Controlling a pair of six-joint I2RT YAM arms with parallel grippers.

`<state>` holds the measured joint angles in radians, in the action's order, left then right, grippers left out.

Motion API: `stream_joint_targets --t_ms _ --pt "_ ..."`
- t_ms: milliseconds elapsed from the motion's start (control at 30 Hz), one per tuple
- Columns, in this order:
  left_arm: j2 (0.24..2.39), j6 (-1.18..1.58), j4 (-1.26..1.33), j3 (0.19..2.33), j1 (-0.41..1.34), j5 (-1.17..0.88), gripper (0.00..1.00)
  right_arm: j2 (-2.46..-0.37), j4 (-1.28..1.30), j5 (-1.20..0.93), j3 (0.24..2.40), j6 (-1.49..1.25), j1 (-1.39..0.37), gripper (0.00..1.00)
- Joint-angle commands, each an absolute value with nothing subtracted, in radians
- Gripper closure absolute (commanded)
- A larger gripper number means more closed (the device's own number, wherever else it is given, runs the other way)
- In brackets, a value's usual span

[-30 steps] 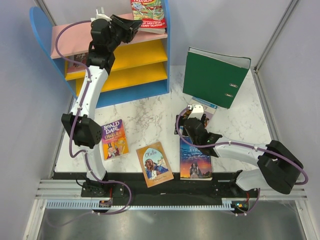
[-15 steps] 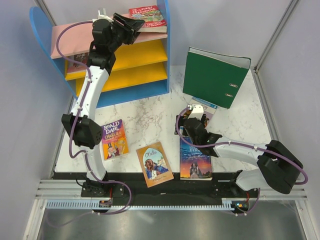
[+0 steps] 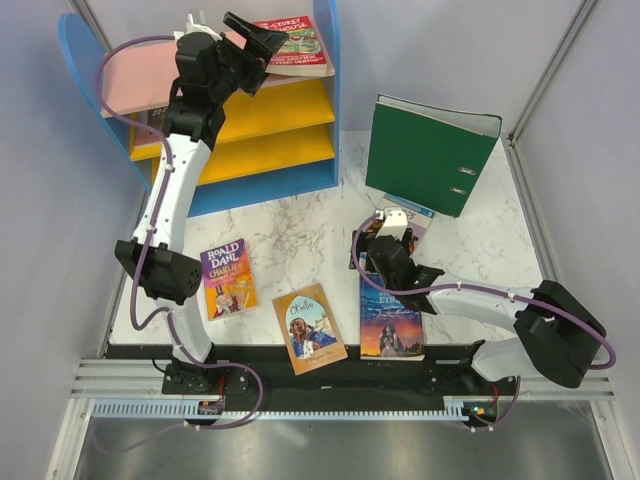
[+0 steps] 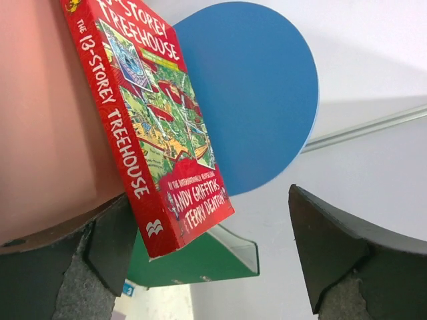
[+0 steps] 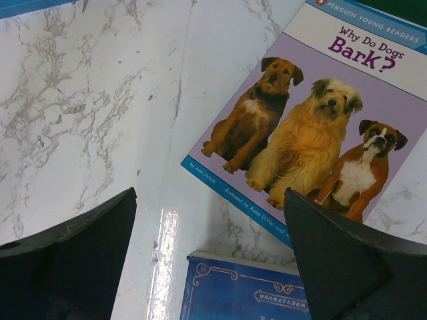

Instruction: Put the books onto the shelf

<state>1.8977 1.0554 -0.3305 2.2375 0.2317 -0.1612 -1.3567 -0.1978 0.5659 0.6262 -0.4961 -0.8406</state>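
Nearest the arm bases, Othello (image 3: 310,328) lies face up and slightly turned on the table (image 3: 300,225), with Jane Eyre (image 3: 391,322) just to its right. The right arm hides Jane Eyre's upper part. Charlie (image 3: 228,278) lies a little farther back on the left, beside the left arm. The right gripper (image 5: 210,200) hangs above the marble with its jaws spread wide and nothing between them. From above it hides nearly all of the dog book (image 5: 313,127). Its wrist view shows the lilac cover with three dogs and "Why Do Dogs Bark?", cut off at the right. Behind that the green binder (image 3: 430,155) stands upright. Farthest back, the Treehouse (image 3: 297,45) lies flat on the pink top board of the shelf (image 3: 280,105), at its right end by the blue side. The book is red, with a busy green drawing and white lettering on its spine. The left gripper (image 3: 262,35) is released. One finger sits just beside the spine, though whether it touches is unclear, and the other stands well apart. A dark object on the upper yellow board, behind that arm, is too hidden to name.
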Motion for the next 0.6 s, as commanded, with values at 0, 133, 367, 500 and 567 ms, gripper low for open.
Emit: stream_joint_targets --t_ms 0,133,367,500,567 --pt "1.821 0.966 -0.394 2.307 0.233 -0.161 0.02 -1.353 -0.195 0.588 0.661 -0.488 -0.845 0.02" --pt "1.824 0.95 -0.455 2.306 0.233 -0.187 0.02 -1.344 -0.193 0.591 0.658 -0.488 -0.845 0.02" --pt "1.807 0.963 -0.498 2.209 0.233 -0.244 0.02 -1.341 -0.189 0.594 0.658 -0.488 -0.845 0.02" --pt "1.763 0.951 -0.5 2.142 0.232 -0.219 0.02 -1.342 -0.187 0.595 0.658 -0.488 -0.847 0.02" --pt "1.752 0.942 -0.502 2.12 0.233 -0.207 0.02 -1.342 -0.187 0.592 0.66 -0.486 -0.845 0.02"
